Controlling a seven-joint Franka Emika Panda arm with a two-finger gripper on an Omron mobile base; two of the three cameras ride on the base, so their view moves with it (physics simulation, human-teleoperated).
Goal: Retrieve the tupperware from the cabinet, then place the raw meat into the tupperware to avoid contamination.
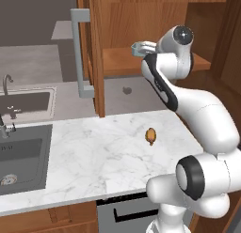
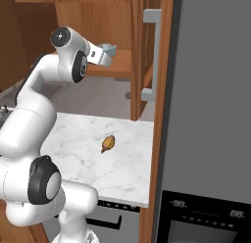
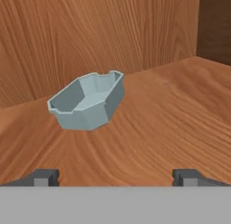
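The tupperware (image 3: 88, 101), pale blue-grey and shallow, sits tilted on the wooden shelf (image 3: 171, 114) of the cabinet (image 1: 96, 49), near the back wall. My gripper (image 3: 116, 177) is open and faces it from a short distance, the container lying ahead and a little left of centre between the fingertips (image 3: 43, 177). From the base views the gripper (image 1: 140, 48) (image 2: 107, 50) reaches into the open cabinet at shelf height. The raw meat (image 1: 150, 135) (image 2: 108, 143), a small orange-brown oval lump, lies on the white marble counter (image 1: 94, 147) below, apart from the arm.
The cabinet door stands open with its long grey handle (image 1: 77, 53) (image 2: 154, 56) beside the arm. A dark sink (image 1: 23, 152) with a faucet lies left of the counter. A tall grey appliance (image 2: 211, 90) with an oven panel stands right.
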